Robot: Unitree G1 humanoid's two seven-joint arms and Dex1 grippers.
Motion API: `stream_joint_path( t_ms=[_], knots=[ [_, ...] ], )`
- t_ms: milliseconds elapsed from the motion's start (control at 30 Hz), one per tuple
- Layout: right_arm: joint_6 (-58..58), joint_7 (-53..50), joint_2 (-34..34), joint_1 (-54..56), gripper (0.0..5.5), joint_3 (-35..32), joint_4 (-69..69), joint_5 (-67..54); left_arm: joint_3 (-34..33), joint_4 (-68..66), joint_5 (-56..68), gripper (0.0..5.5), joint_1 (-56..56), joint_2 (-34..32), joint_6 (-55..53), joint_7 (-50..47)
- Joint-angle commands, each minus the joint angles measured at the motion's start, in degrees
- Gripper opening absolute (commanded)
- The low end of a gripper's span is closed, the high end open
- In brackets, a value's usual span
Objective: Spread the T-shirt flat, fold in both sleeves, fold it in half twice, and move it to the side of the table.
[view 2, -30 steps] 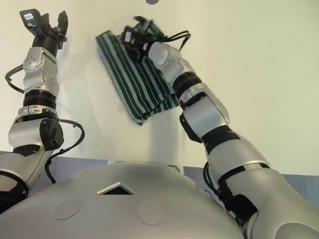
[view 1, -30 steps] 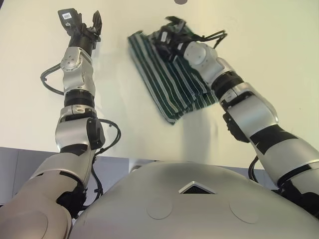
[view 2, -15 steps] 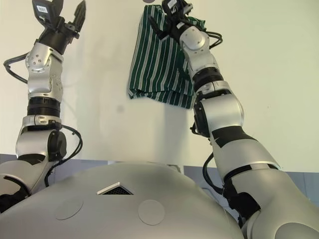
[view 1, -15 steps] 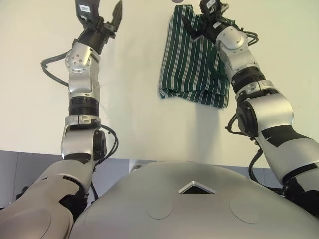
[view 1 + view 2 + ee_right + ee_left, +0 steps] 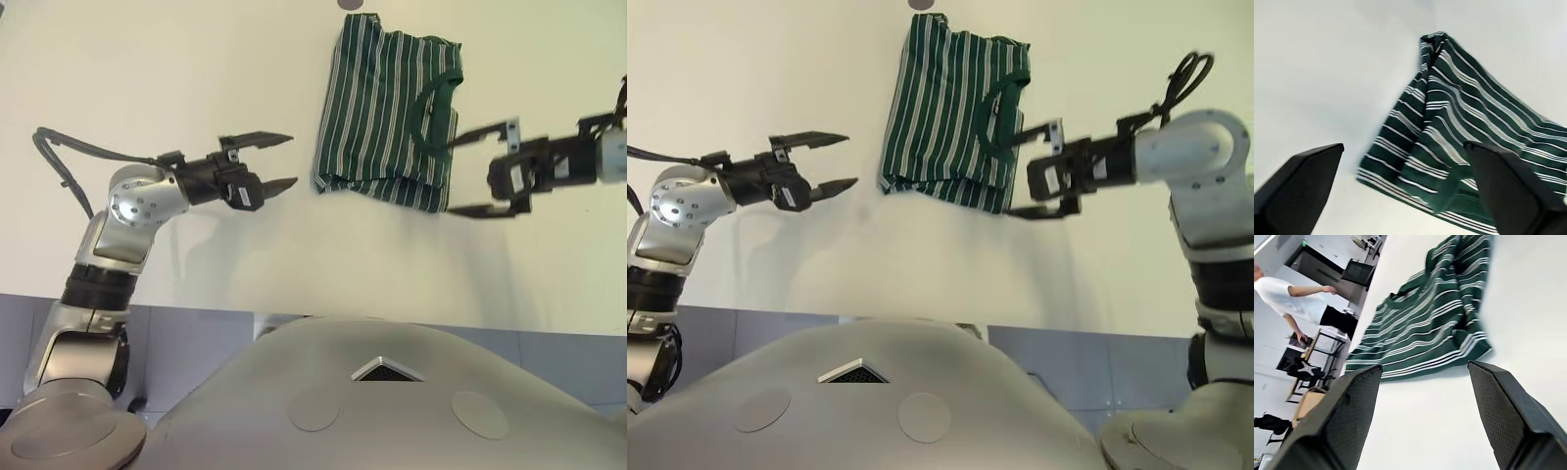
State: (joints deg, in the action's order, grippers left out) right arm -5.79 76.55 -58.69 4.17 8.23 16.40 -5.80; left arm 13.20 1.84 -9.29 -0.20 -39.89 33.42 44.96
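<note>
On the far part of the pale table (image 5: 147,78), a little right of centre: the T-shirt (image 5: 387,108), dark green with thin white stripes, folded into a compact layered rectangle and lying flat. Neck opening (image 5: 438,98) on top, toward the right edge of the bundle. Folded edges stacked along the near side, slightly uneven.

To the left of the shirt's near left corner, near it but apart: the left gripper (image 5: 291,160), pointing right toward the cloth, partly open, with nothing in its grasp. From the left wrist view, black textured fingers (image 5: 1347,426) framing bare tabletop, with the shirt's striped edge beyond.

Just beside the shirt's near right corner: the right gripper (image 5: 453,177), pointing left, spread wide and holding nothing. Far fingertip about level with the shirt's right edge; cannot tell whether it brushes the fabric. From the right wrist view, the stacked striped layers between two dark fingers, untouched by either.
</note>
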Motion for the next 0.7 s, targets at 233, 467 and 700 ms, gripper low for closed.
stream_joint_path(
  t_ms=[233,467,700],
  knots=[
    [-11.7,-9.1,0.6,-0.1,4.59,1.8,-9.8,12.7,4.2,-10.9,-14.1,3.22,-2.2,3.8,4.1,-11.1],
    [-11.2,-14.3,4.1,-5.2,4.59,3.4,-9.5,13.5,7.6,-19.3,-16.8,3.22,-8.8,6.1,7.2,-14.5],
    [-11.6,-17.9,5.4,-4.3,4.62,4.3,-12.1,16.1,11.7,-26.1,-20.5,2.90,-13.6,6.6,11.6,-16.7]
  ],
)
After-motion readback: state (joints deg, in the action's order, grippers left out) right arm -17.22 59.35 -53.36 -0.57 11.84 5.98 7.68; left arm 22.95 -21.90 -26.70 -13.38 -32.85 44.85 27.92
